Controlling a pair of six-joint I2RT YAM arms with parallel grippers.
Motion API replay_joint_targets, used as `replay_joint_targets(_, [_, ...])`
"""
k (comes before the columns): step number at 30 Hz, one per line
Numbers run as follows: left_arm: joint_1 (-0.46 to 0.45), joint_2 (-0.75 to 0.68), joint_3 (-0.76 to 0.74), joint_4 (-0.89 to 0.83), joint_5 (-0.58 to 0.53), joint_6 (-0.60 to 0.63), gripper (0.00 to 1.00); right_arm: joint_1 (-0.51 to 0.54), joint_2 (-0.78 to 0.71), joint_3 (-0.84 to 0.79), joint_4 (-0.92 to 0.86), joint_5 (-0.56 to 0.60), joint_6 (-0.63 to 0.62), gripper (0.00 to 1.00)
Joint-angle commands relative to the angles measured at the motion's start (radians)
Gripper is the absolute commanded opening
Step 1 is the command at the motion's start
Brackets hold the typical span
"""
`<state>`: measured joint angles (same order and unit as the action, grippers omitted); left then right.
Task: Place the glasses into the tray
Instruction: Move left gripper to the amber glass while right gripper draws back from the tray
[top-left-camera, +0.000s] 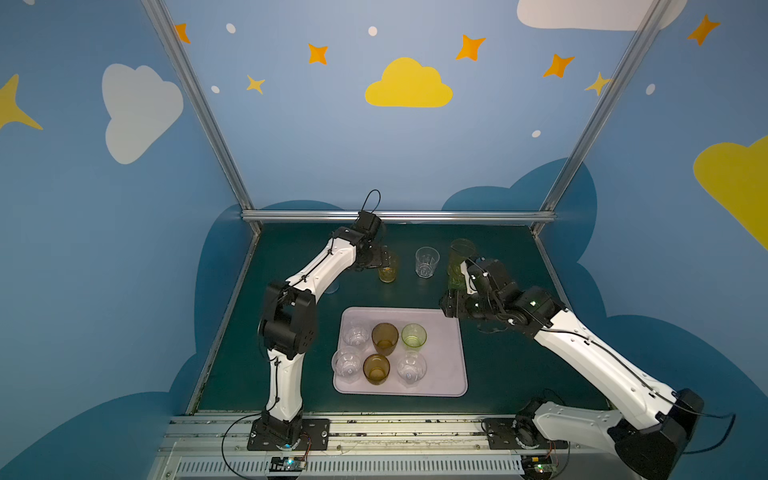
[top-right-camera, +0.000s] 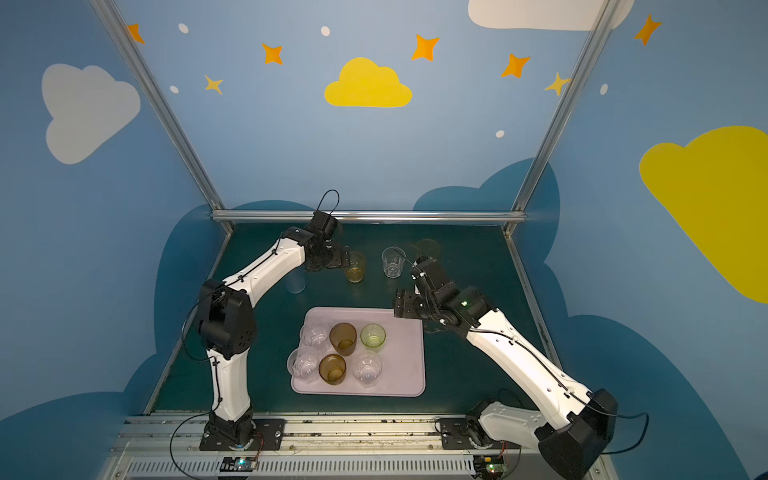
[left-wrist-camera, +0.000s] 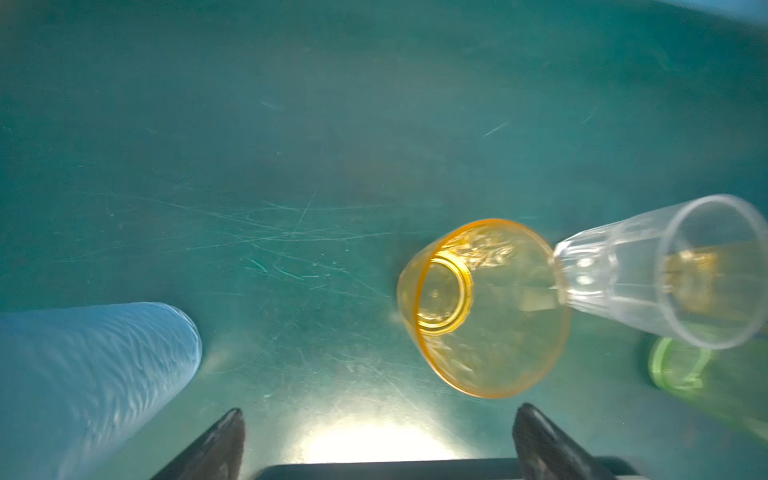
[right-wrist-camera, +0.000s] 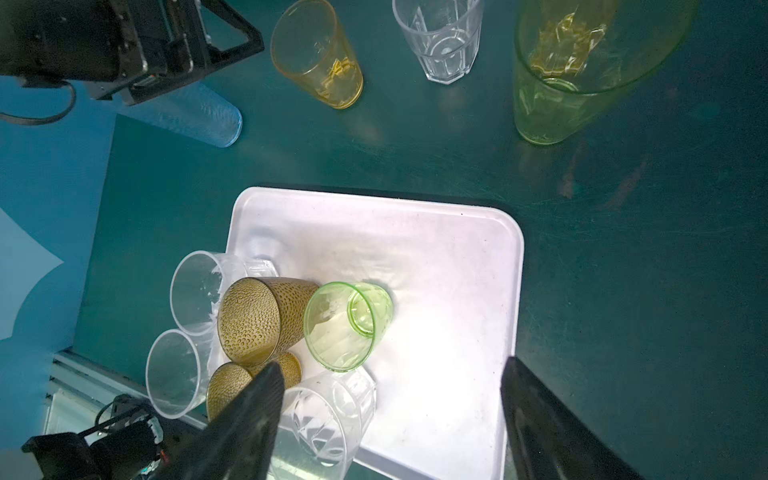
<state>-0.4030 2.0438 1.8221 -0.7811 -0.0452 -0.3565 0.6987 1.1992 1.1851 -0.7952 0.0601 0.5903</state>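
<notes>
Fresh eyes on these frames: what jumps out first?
A pale lilac tray sits mid-scene with six glasses huddled on its left half. Beyond it, an orange glass, a clear glass and a tall yellow-green glass stand on the green table. The left hand hangs open by the orange glass; the right hand, open and empty, is over the tray's far right corner.

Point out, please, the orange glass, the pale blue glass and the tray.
orange glass (left-wrist-camera: 484, 309), left wrist view, side wall.
pale blue glass (right-wrist-camera: 203, 118), right wrist view, textured wall.
tray (top-left-camera: 442, 357), a top view, bare floor.
</notes>
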Motion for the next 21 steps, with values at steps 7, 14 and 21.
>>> replay_joint_targets(7, [0.007,0.090,0.128,-0.090,-0.039,0.048,0.87,-0.012,0.064,0.067,-0.036,-0.051,-0.041,0.81])
replay_joint_targets(14, [0.006,0.149,0.186,-0.103,-0.015,0.047,0.76,-0.019,0.062,0.049,-0.015,-0.060,-0.020,0.81])
replay_joint_targets(21, [0.006,0.208,0.262,-0.131,-0.002,0.048,0.57,-0.027,0.058,0.019,-0.004,-0.069,0.006,0.81])
